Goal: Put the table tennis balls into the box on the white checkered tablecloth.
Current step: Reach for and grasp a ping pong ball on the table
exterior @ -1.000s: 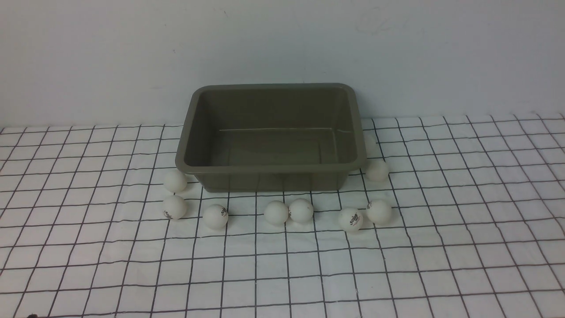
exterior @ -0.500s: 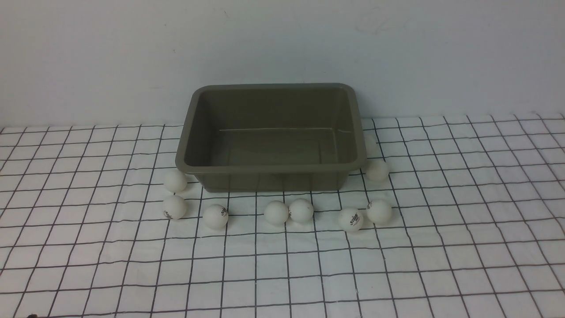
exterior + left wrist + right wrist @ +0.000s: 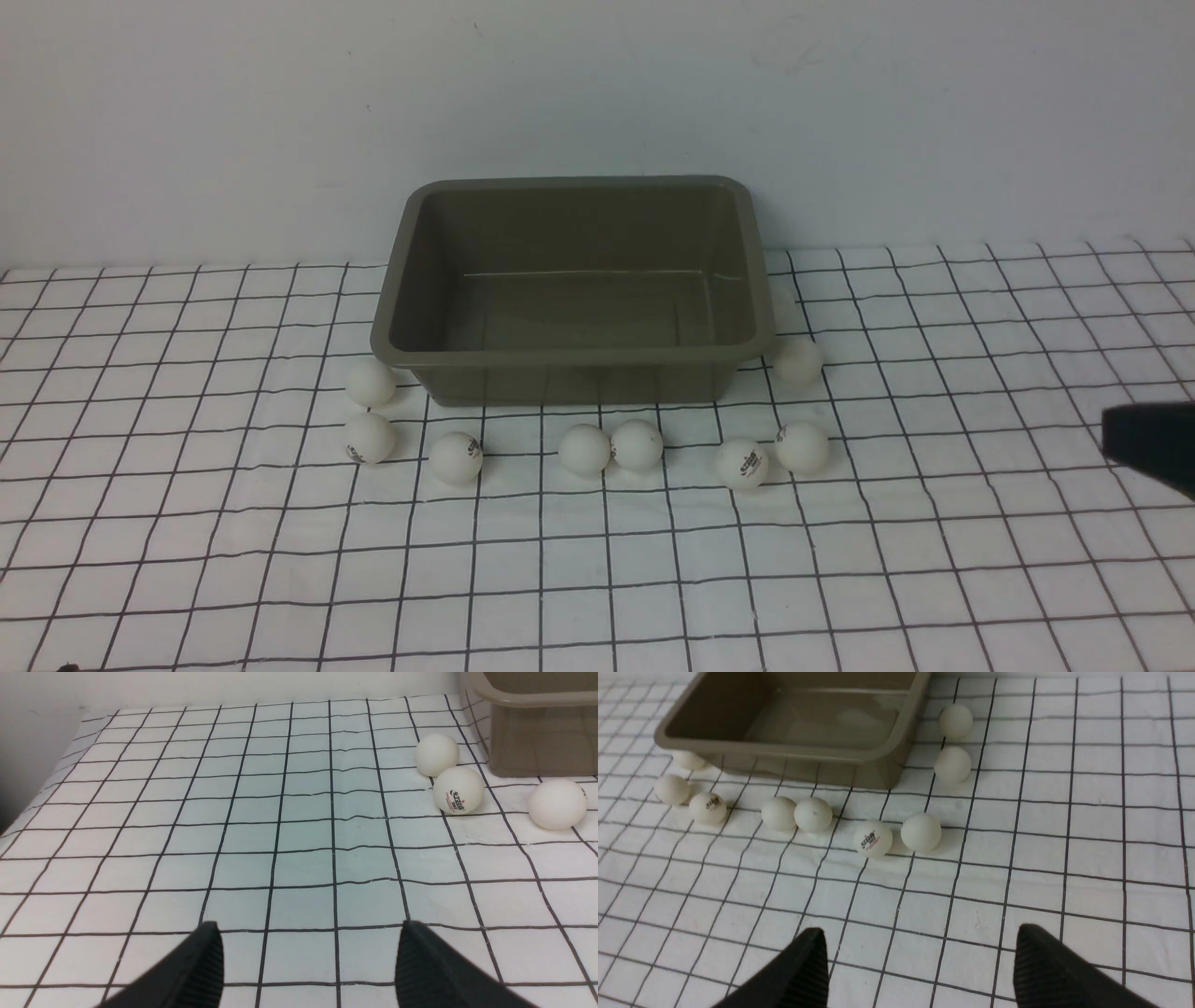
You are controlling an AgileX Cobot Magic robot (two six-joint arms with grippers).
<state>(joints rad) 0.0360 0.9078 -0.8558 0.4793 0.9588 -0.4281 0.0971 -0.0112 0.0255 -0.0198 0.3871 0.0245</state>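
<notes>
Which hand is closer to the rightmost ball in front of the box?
Right. The right hand is right of that ball, nearer the robot; the left hand faces the leftmost balls.

**Asker:** Is any writing showing anywhere in this scene?

**Describer:** Only small printed marks on several of the table tennis balls. The leftmost printed ball is showing a dark logo with a line of tiny red lettering beneath it.

**Asker:** Can the letters be made out?

**Describer:** No, they are blurring together. Another printed ball farther right is carrying the same kind of mark, dark above and red below, also too small to read.
</notes>
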